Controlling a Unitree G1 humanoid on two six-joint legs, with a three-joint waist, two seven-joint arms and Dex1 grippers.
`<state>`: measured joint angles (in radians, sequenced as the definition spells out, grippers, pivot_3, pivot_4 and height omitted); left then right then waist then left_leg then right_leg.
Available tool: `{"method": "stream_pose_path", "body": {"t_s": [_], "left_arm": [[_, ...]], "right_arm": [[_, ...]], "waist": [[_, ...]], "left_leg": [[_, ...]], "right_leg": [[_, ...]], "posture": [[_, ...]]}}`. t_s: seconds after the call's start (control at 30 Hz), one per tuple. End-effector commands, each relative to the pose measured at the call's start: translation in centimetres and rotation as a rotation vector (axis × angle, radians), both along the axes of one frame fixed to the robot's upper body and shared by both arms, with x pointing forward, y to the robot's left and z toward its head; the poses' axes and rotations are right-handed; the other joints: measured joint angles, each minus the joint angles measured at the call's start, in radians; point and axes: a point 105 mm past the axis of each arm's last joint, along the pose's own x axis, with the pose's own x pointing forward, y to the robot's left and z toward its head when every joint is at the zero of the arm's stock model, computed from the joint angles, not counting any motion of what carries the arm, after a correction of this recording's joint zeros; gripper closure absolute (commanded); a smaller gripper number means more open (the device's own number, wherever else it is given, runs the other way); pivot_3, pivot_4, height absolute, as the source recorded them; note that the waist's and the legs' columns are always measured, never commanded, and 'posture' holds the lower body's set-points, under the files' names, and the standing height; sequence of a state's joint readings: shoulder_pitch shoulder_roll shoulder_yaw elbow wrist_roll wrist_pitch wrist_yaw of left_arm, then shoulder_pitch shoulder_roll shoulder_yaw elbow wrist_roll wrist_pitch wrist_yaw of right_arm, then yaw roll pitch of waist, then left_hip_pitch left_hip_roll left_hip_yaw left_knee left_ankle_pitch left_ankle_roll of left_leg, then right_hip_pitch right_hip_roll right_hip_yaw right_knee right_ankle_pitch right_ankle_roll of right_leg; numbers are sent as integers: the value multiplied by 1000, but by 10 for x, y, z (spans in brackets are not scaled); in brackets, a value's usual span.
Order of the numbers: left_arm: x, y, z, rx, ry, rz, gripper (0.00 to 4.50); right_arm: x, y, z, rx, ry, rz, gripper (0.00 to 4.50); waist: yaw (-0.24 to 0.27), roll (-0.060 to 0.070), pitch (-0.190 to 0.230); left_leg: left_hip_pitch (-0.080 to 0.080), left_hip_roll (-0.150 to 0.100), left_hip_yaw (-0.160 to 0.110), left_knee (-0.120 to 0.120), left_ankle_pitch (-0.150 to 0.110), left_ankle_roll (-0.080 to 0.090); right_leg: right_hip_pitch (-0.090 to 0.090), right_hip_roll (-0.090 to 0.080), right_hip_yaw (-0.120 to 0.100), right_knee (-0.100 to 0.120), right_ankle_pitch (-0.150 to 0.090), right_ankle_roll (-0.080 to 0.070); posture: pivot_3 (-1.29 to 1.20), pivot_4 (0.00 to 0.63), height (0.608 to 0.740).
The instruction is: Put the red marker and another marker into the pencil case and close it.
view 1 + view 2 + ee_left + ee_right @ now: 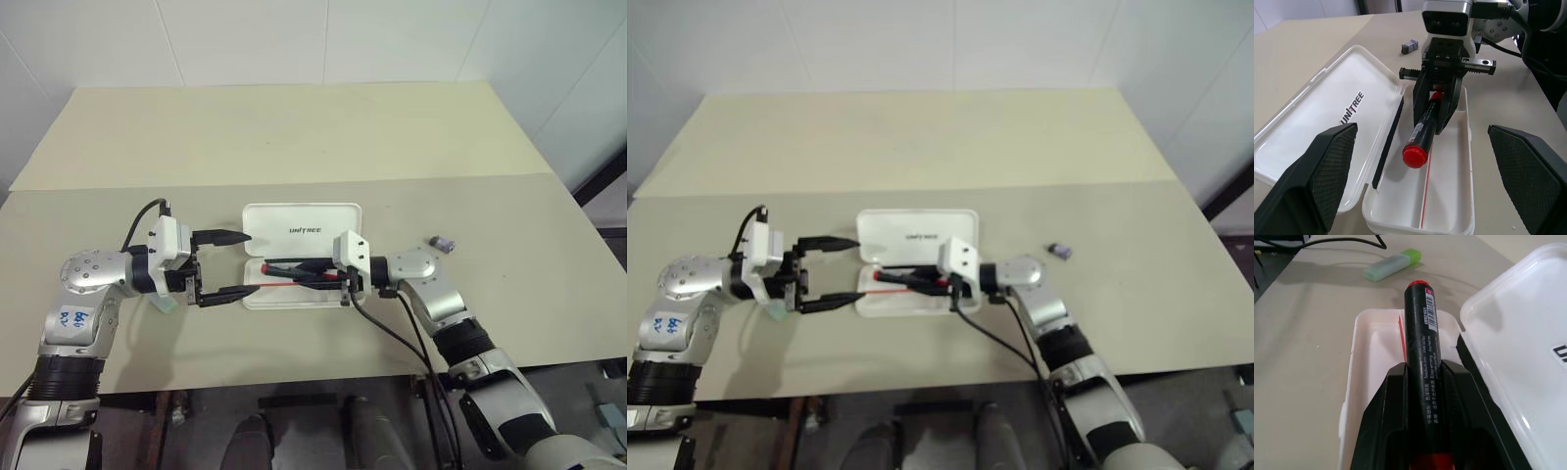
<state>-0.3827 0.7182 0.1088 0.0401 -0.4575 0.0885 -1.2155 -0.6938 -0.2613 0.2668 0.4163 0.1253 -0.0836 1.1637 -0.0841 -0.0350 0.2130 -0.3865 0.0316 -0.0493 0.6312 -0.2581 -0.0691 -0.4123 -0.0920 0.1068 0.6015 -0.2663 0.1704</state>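
Holding the marker: the right gripper (312, 271) has its jaws clamped on the red marker (1422, 133), which hangs lengthwise just above the open tray of the pencil case (294, 297).
Case state: lid (1327, 112) folded flat back on the table, hinge side away from the robot; the tray holds nothing but its printed stripe.
Done so far: case opened, red marker picked up and brought over the case.
Left to do: release the red marker into the tray, fetch the green marker (1392, 264), put it in, shut the lid.
Green marker: lies on the table just beyond the case's left end, under the left arm; in the head views it is mostly hidden, so its exact lie is hard to judge.
Left gripper (223, 266): jaws wide apart, empty, level beside the case's left end.
Stray item: a small grey nub (443, 242) well to the right of the case.
Surface: a pale beige table (294, 137) with a seam running behind the case.
Room: white walls behind the table, dark floor below its near edge.
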Motion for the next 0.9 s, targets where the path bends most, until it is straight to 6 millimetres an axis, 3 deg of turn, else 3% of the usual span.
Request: {"method": "stream_pose_path", "body": {"t_s": [0.03, 0.57, 0.6, 0.67, 0.83, 0.87, 0.9], "left_arm": [[-3, -1, 7, 18, -54, -2, 0], [-3, 0, 5, 22, -67, 12, 0], [-3, 0, 5, 22, -67, 12, 0], [-4, 0, 4, 22, -67, 12, 0], [-4, 1, 4, 21, -65, 12, 0], [-4, 1, 4, 21, -65, 12, 0], [-4, 1, 4, 21, -65, 11, 0]], "right_arm": [[1, 6, 11, 8, -66, 22, 3903], [13, 3, 2, -108, -192, 16, 3903], [14, 2, 1, -114, -201, 14, 3166], [14, 2, 3, -103, -209, 10, 2624], [13, 6, 13, -60, -242, 24, 768], [12, 7, 15, -54, -244, 29, 472], [10, 8, 17, -46, -243, 37, 472]], "waist": [[0, 0, 0], [-1, 0, 0], [-1, 0, 0], [-1, 0, 0], [-2, 0, 0], [-2, 0, 0], [-2, 0, 0]], "left_leg": [[0, 0, 0, 0, 0, 0], [0, 0, 0, 0, 0, 0], [0, 0, 0, 0, 0, 0], [0, 0, 0, 0, 0, 0], [0, 0, 0, -1, 0, 0], [0, 0, 0, -1, 0, 0], [0, 0, 0, -2, 0, 0]], "right_leg": [[0, 0, 0, 0, 0, 0], [0, 0, 0, 0, 0, 0], [0, 0, 0, 0, 0, 0], [0, 0, 0, 0, 0, 0], [0, 0, 0, 0, 0, 0], [0, 0, 0, 0, 0, 0], [0, 0, 0, 0, 0, 0]], "posture": [[0, 150, 740], [0, 150, 740], [0, 150, 740], [0, 150, 740], [0, 150, 740], [0, 150, 740], [0, 150, 740]]}}
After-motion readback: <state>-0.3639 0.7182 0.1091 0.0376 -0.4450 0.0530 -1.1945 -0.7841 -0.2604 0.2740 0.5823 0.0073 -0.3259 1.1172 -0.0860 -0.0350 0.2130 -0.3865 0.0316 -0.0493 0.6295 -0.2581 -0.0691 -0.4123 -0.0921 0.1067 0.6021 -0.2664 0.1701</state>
